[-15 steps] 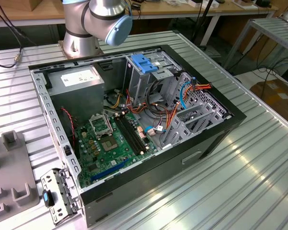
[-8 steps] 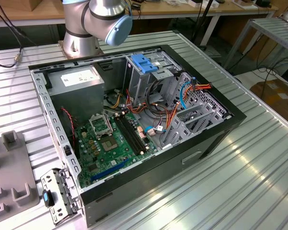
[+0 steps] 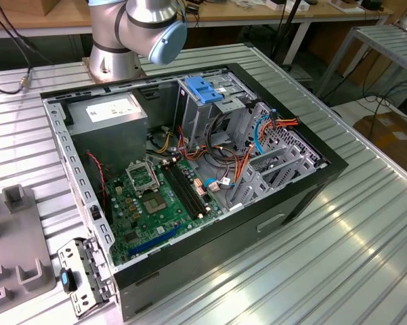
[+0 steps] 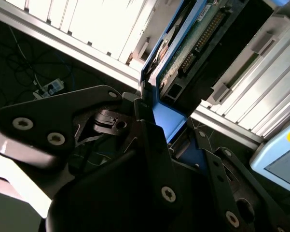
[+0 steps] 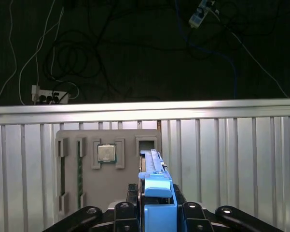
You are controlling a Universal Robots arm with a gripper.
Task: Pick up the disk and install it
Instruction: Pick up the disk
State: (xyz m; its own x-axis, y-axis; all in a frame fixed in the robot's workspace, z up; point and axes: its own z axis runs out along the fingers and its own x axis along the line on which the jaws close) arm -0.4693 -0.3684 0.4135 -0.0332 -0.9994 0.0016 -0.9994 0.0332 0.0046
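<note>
1. Gripper clamped on the disk, one finger against each face of the blue-railed near end.
2. Disk held edge-on, projecting beyond the fingertips, above the grey fixture plate and ribbed table.
3. Second wrist view: same grasp; circuit-board face of disk exposed.
4. Exterior view: open computer case mid-table; fixture plate at its 8 o'clock; arm base at 11 o'clock.
</note>
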